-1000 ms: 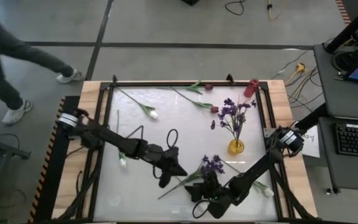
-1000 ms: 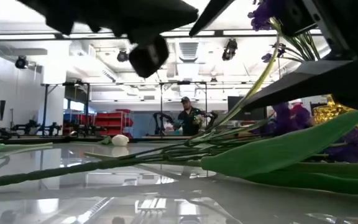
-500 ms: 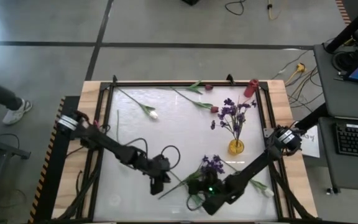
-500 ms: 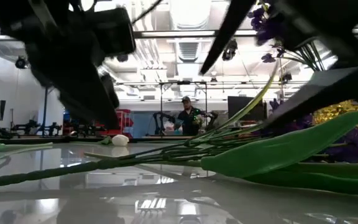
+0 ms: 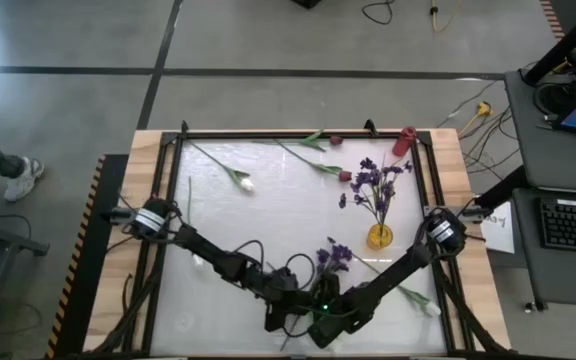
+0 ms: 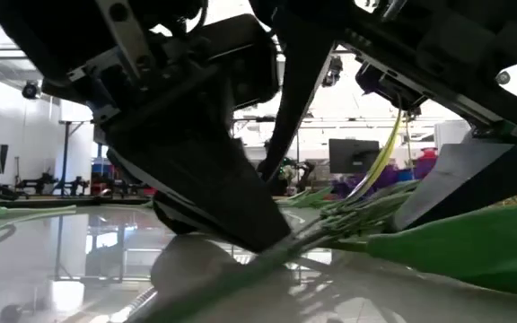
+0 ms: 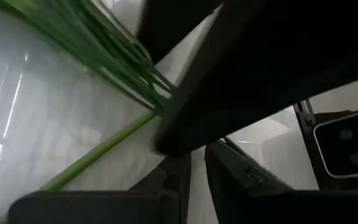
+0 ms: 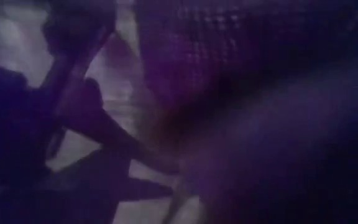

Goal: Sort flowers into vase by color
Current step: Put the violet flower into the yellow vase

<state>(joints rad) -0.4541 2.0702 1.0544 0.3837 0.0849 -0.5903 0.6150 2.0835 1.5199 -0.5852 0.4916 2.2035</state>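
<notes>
Both grippers meet at table (image 5: 218, 215) near edge: left gripper (image 5: 280, 308), right gripper (image 5: 320, 322) crowd purple spray (image 5: 334, 256) stem. Finger states: left cannot tell, right open. Judged step: pickup or handover. Next: firm stem hold, lift toward gold vase (image 5: 379, 237).

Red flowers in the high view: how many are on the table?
2. One red flower lies at the far edge of the table. The other lies slightly nearer, just left of the purple spray in the yellow vase. Some may be hidden.
</notes>
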